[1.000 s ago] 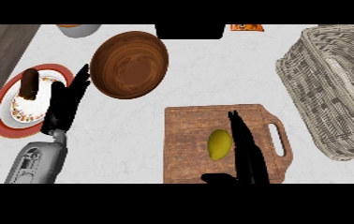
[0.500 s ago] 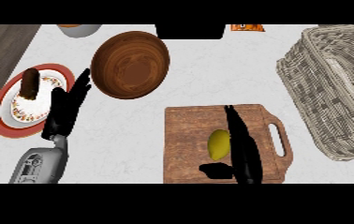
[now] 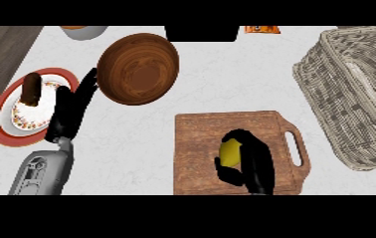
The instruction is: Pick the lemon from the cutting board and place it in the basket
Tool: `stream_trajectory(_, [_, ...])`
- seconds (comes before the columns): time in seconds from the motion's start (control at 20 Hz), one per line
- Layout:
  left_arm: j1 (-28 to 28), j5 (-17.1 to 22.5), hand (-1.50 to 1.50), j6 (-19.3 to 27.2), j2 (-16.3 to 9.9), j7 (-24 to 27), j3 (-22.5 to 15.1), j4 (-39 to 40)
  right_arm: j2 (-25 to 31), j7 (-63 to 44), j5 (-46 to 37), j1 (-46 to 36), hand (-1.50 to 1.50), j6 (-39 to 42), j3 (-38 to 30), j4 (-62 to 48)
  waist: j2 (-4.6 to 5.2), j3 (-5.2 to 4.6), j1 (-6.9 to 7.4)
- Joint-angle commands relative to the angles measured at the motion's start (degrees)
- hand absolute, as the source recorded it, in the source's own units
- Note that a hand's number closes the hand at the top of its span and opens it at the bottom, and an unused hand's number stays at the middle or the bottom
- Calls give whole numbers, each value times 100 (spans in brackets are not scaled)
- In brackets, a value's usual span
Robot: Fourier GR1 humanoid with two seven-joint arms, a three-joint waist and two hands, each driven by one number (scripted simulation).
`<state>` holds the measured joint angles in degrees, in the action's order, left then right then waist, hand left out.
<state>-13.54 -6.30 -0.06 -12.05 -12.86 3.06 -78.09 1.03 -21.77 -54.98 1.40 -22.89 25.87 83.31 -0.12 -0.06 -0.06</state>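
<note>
The lemon (image 3: pixel 231 151) lies on the wooden cutting board (image 3: pixel 198 147), which sits at the near edge of the bench (image 3: pixel 220 82), right of middle. The right hand (image 3: pixel 253 165) comes in over the board's near edge with its fingers curled over the lemon's top and far side and its thumb against the near left side, so the fruit is pinched between them while it rests on the board. The wicker basket (image 3: pixel 334 87) stands at the right edge of the bench, just beside the board's handle end. The left hand (image 3: pixel 70 110) rests by the left edge with fingers straight and spread, next to a patterned plate (image 3: pixel 29 115) bearing a brown item. A wooden bowl (image 3: pixel 140 67) sits beyond it.
</note>
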Motion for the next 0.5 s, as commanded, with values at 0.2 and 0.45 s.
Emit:
stream_trajectory(0.2, [-69,38,0,-81,-44,-16,36,-28,930,-320,-709,-940,150,2021,224,-860,48,-9,136])
stream_trajectory(0.45, [65,-53,0,-59,-12,44,-33,-74,1143,-69,-759,-1944,150,2807,105,-1470,30,4,109])
